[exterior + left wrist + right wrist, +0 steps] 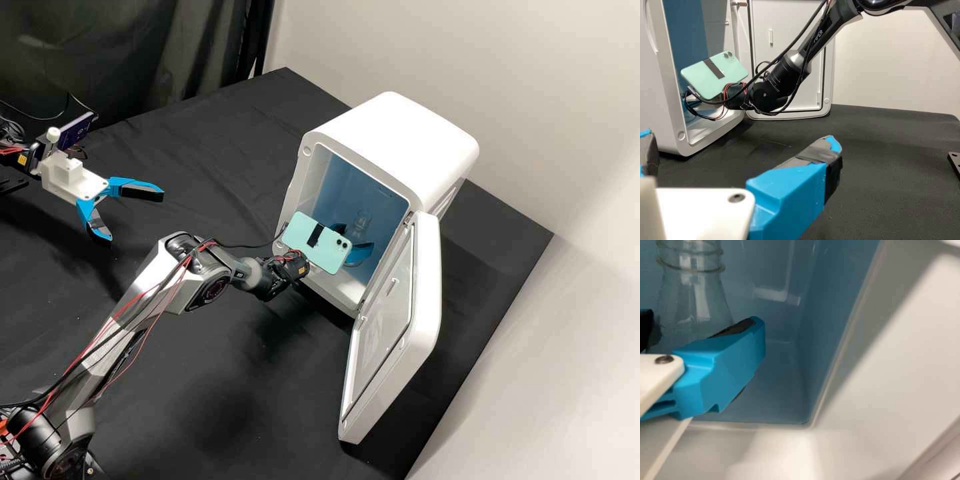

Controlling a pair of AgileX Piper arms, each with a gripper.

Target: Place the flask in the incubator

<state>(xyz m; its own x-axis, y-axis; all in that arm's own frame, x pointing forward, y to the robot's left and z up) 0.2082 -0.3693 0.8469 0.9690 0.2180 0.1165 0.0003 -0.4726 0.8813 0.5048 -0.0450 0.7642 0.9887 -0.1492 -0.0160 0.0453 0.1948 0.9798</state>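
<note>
Looking into the incubator (400, 140), you find the flask (690, 290) upright in the blue chamber, neck up and long axis vertical. Your right gripper (695, 332) is in through the doorway, with the flask body between its fingers (720, 365). One dark pad lies against the glass. The opposite finger is cut off at the view's edge, just beside the other wall of the flask. Treat this as a pinch on the flask, judged rather than confirmed.

The near finger hides the flask's base, so you cannot verify that it rests on the chamber floor. In my judgement, any release turns on that one contact.

The mint phone (317, 243) on the right wrist screens much of the gripper in the high view. The door (400, 313) hangs open beside the arm.

Your left gripper (133, 217) hangs well apart over the black surface (220, 153), fingers spread and holding nothing. The right arm is plainly the nearer.
</note>
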